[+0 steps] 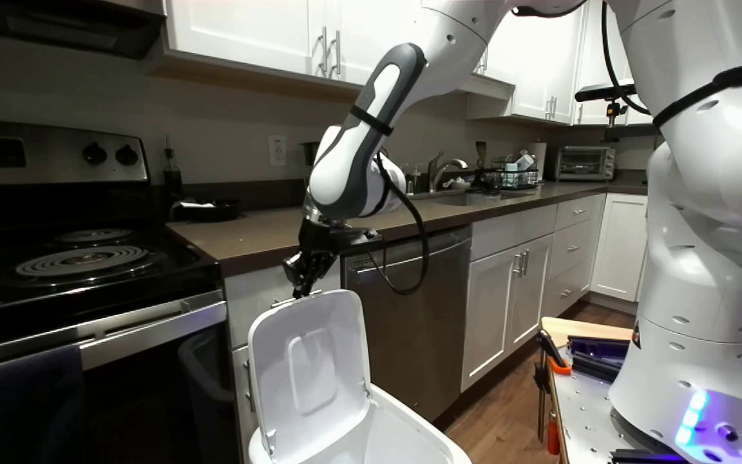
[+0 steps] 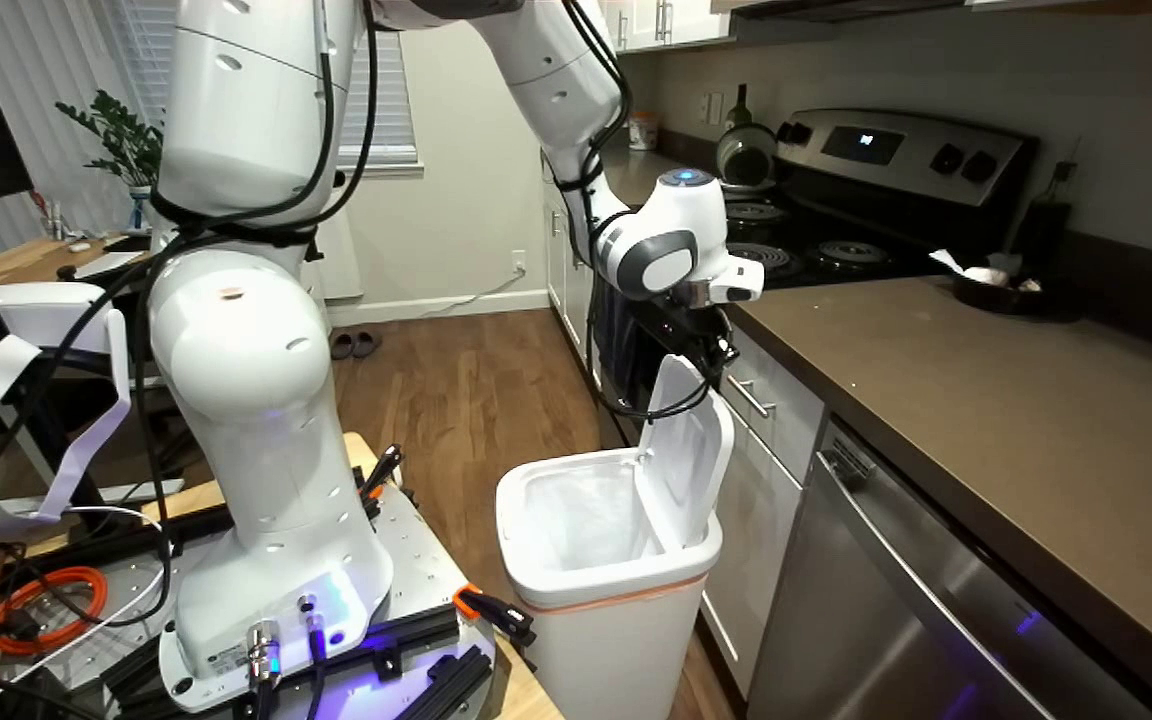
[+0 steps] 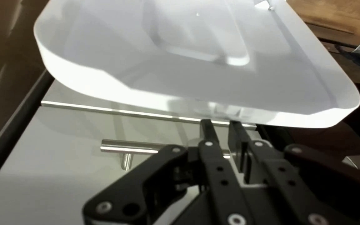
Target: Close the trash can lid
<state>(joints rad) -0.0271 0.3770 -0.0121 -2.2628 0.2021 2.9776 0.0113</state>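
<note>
The white plastic trash can (image 2: 616, 650) stands between the robot's metal mounting plate (image 1: 580, 409) and the white base cabinets (image 2: 751, 530); its foot is cut off in both exterior views. Its lid (image 1: 313, 370) is raised, standing almost upright on hinges (image 1: 367, 390) along the cabinet side, with the inner panel turned toward the bin's opening. A thin orange band (image 2: 636, 593) runs just below the bin's rim (image 2: 576, 582).

The Franka arm (image 2: 246, 330) arches across to the lid, and its black pincer (image 3: 220, 123) points down at the lid's free edge. The fingers (image 3: 209, 132) are slightly spread: a narrow gap runs between them, with part of a white drawer front (image 3: 58, 187) visible through it. Whether a fingertip touches the lid cannot be told. In the wrist view a steel bar handle (image 3: 130, 146) on the drawer lies partly behind the pincer.

The stainless dishwasher (image 1: 416, 335) adjoins the cabinet with that drawer, beneath the brown counter (image 2: 1016, 400), and the coil-burner stove (image 1: 158, 274) stands on the cabinet's other side, with a dark towel (image 1: 23, 406) over its oven handle (image 1: 171, 327). A black dish (image 2: 1001, 300) rests on the counter near the stove. Farther along, in an exterior view, come the sink faucet (image 1: 436, 177), a wire dish rack (image 1: 516, 185) and a toaster oven (image 1: 585, 164). On the wooden floor (image 2: 476, 390) a pair of dark slippers (image 2: 364, 345) lies close to the far wall (image 2: 476, 220).
</note>
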